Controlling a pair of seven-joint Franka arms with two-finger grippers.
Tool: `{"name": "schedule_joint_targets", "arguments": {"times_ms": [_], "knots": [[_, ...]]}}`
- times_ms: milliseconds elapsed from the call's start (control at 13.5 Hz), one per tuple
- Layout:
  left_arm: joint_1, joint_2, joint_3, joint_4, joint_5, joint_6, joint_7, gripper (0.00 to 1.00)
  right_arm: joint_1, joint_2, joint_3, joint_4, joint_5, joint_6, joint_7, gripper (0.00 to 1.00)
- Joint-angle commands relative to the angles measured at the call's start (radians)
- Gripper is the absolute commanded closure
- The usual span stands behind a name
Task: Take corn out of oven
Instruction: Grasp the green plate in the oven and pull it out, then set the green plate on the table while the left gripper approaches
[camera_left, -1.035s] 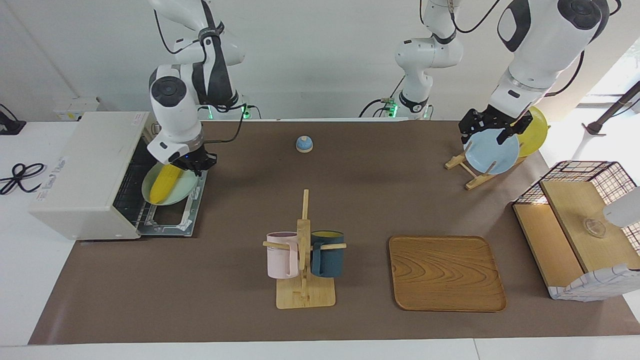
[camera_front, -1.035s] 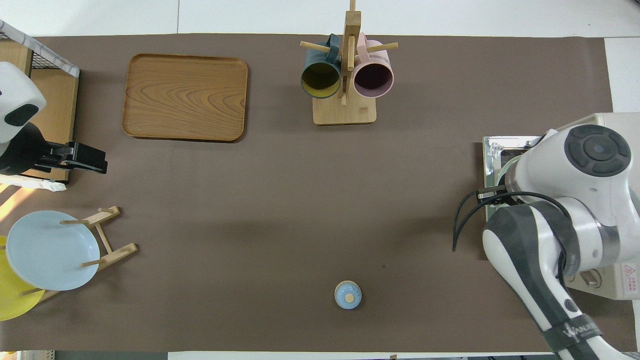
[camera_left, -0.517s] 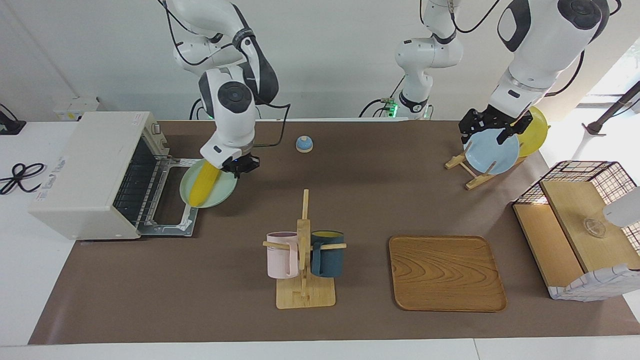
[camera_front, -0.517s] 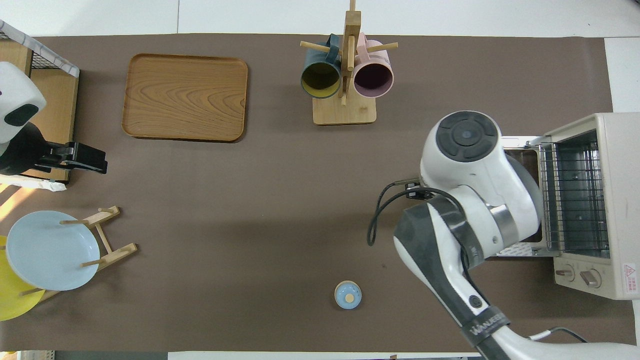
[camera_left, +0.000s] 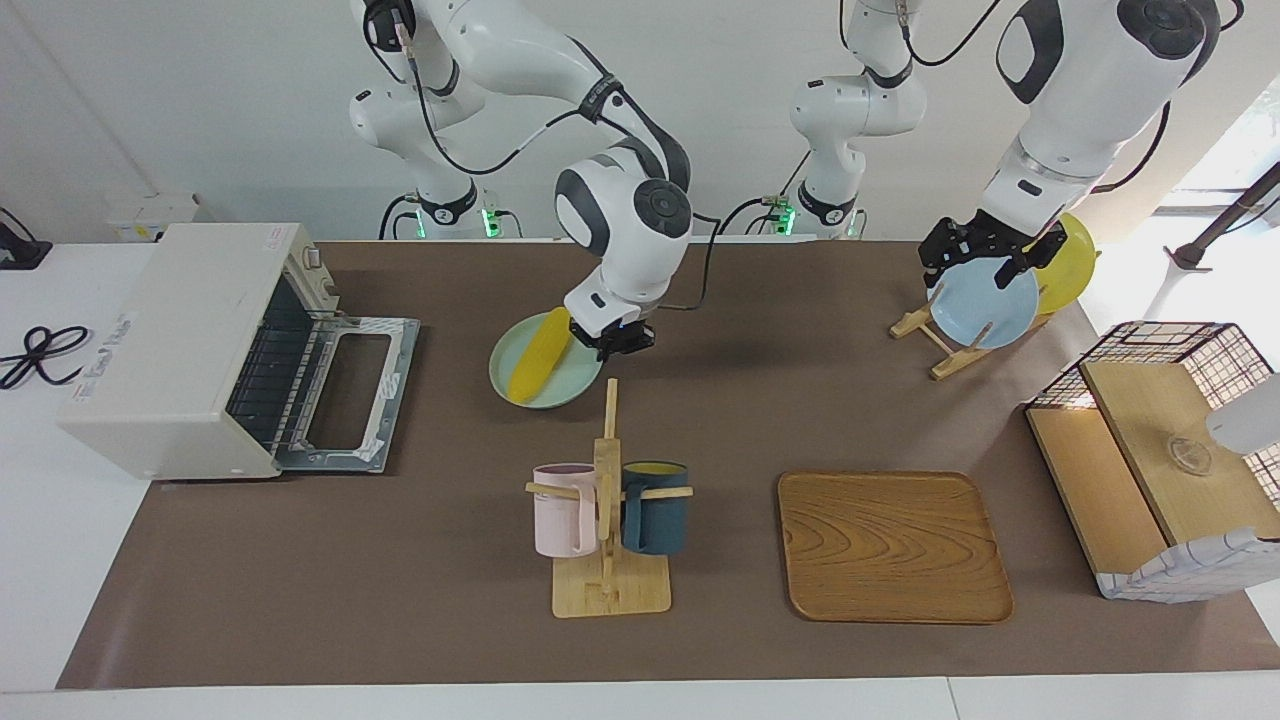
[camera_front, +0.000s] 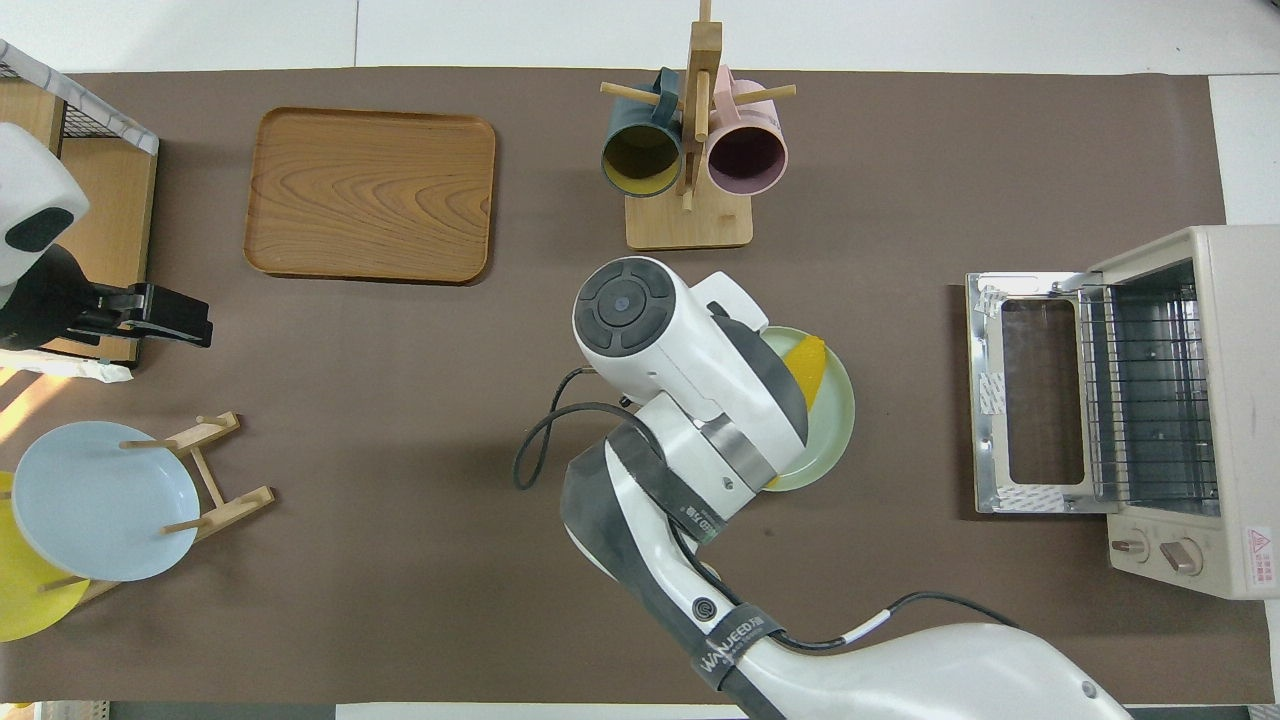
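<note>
We see the right gripper (camera_left: 622, 343) clamped on the rim of a green plate (camera_left: 575, 385) carrying the corn (camera_left: 539, 354), now over the mat well clear of the oven (camera_left: 190, 345), whose door hung beneath it moments ago; only setting down remains. The left gripper (camera_left: 985, 258) waits wide beside the wooden shelf (camera_left: 925, 335).

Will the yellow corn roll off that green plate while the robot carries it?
It might. The corn looks smooth and rounded, so it could roll if the green plate tips. The plate's raised rim should help stop it. The right gripper seems to pinch only the plate's edge, so steady carrying matters.
</note>
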Motion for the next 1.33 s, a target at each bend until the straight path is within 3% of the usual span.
{"name": "schedule_joint_targets", "arguments": {"times_ms": [0,370,517,739,887,1035,1257], "knots": [[0.012,-0.005,-0.006,0.002,0.022,-0.01,0.005,0.0,0.016,0.041,0.004,0.015,0.037,0.069,0.076,1.0],[0.01,-0.01,-0.008,-0.006,0.022,-0.015,0.005,0.0,0.019,0.035,0.004,-0.063,0.144,0.216,0.09,1.0],[0.012,-0.01,-0.006,-0.009,0.022,-0.012,0.009,0.0,0.02,0.035,0.004,-0.057,0.146,0.239,0.09,0.76],[0.012,-0.011,-0.008,-0.009,0.022,-0.007,0.013,0.0,0.013,0.017,0.004,-0.023,0.14,0.22,0.072,0.64],[0.012,-0.01,-0.008,-0.011,0.022,0.003,0.013,0.0,-0.012,-0.031,-0.005,-0.025,0.121,0.157,0.026,0.7],[0.001,-0.01,-0.009,-0.018,0.019,0.026,0.013,0.0,-0.07,-0.089,-0.009,-0.049,0.094,0.086,-0.003,0.98],[-0.048,-0.016,-0.014,-0.051,-0.01,0.082,0.01,0.0,-0.174,-0.178,-0.009,-0.219,0.017,0.083,-0.017,1.0]]}}
